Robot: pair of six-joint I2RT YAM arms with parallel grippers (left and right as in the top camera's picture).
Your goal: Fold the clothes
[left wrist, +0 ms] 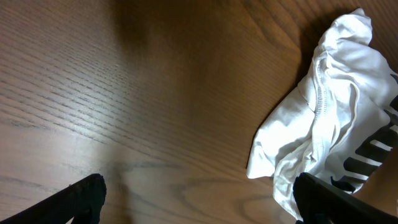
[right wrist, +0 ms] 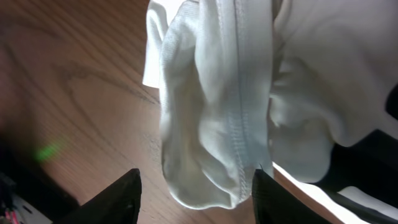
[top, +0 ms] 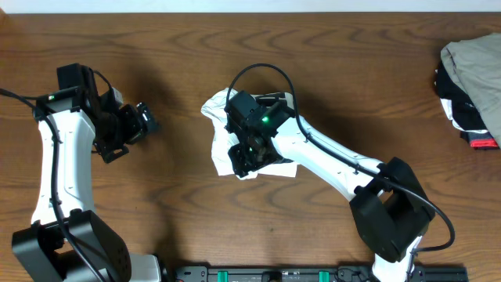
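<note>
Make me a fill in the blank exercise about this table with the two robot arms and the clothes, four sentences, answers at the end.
1. The crumpled T-shirt on the table is ___ in colour.
2. The left gripper hangs over bare ___ tabletop, its jaws wide apart.
3. The right gripper is down at the ___, a fold of it between its jaws.
4. In the overhead view, the heap of other garments lies at the picture's ___ edge.
Missing words: white; wooden; T-shirt; right.

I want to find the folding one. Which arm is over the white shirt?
The right arm: right fingers straddle the crumpled white T-shirt; left fingers hover over wooden table beside it.
</note>
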